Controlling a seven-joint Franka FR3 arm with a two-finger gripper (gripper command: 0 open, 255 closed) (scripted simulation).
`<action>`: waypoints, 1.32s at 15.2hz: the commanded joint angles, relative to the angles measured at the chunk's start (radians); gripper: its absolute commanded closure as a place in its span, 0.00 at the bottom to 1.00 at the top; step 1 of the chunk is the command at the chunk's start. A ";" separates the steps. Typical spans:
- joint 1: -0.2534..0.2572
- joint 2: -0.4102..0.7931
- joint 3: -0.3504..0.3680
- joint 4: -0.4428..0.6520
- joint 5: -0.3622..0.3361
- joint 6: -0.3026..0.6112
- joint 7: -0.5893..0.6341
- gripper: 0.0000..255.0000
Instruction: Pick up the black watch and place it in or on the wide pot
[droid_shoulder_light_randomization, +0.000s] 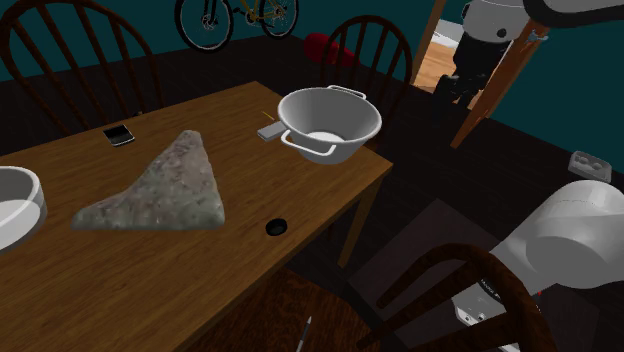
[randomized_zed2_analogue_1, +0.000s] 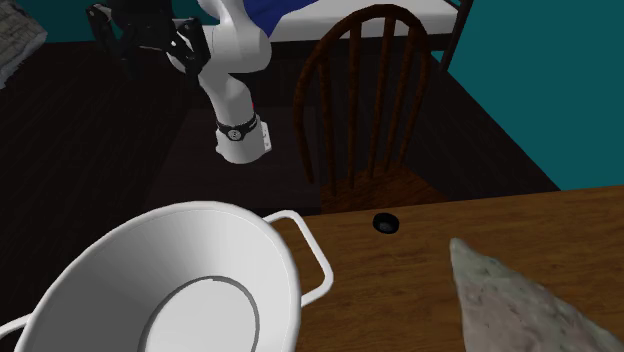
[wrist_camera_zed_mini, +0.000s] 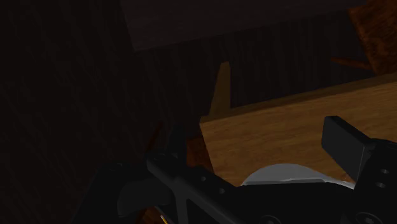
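Approach step; nothing grasped yet. End effector (wrist_camera_zed_mini: 248, 149) spread open and empty, held off the table (droid_shoulder_light_randomization: 200, 290) over the dark floor, on the pot's (droid_shoulder_light_randomization: 330, 122) side. Watch (droid_shoulder_light_randomization: 276, 227) lying near the table edge, well apart from the pot. Next, probably: swing over the watch, descend, straddle, close.
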 joint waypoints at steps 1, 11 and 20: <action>0.000 0.000 0.000 0.000 0.000 0.000 0.000 0.00; 0.070 0.179 0.191 -0.020 0.131 0.179 0.214 0.00; 0.100 0.437 0.361 0.068 0.173 0.343 0.410 0.00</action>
